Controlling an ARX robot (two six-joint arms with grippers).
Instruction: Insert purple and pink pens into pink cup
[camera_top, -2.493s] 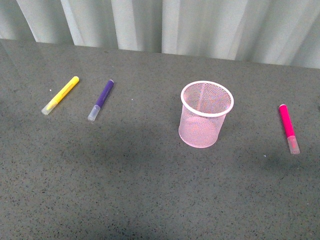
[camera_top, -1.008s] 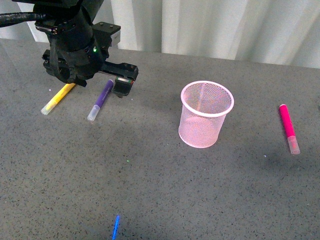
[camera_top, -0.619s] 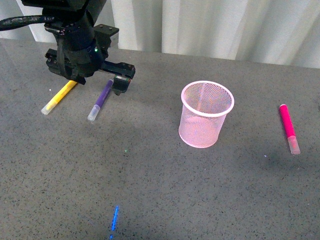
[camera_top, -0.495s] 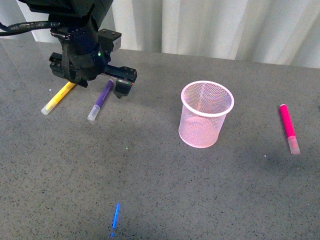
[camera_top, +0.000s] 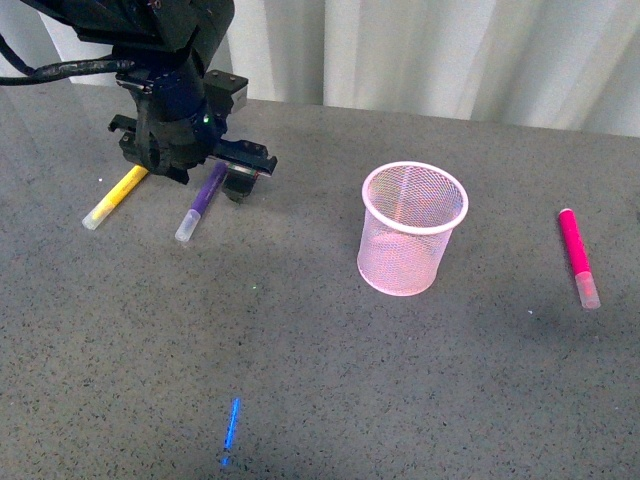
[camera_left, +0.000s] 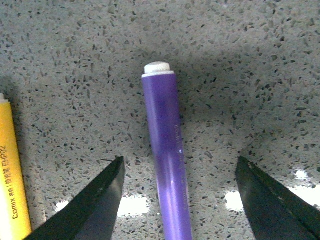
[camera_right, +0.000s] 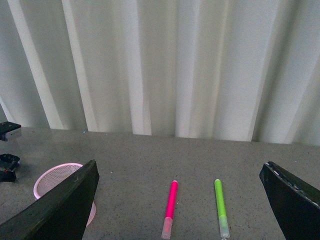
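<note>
Nothing has gone into the pink cup (camera_top: 400, 262) yet; it stands upright and empty near the middle of the surface (camera_top: 400, 400), so both insertions are left to do. The purple pen (camera_top: 203, 200) lies flat toward the far left corner, its long axis on a diagonal: the clear cap points to the near edge and a little left, the blunt purple end to the far edge. The left tool (camera_left: 178, 167) hangs over that blunt half with its jaws spread wide, one on each side of the barrel and neither touching it, so I'd say the first pick-up is lined up but not made. A yellow marker (camera_top: 115, 197) lies just beside the pen, nearly parallel, close to one jaw. The pink pen (camera_top: 577, 255) lies untouched by the right edge, running roughly near to far, cap toward the near edge. The right tool (camera_right: 178, 170) is spread open too, holding nothing, well back from that pen and a green marker (camera_right: 220, 205).
</note>
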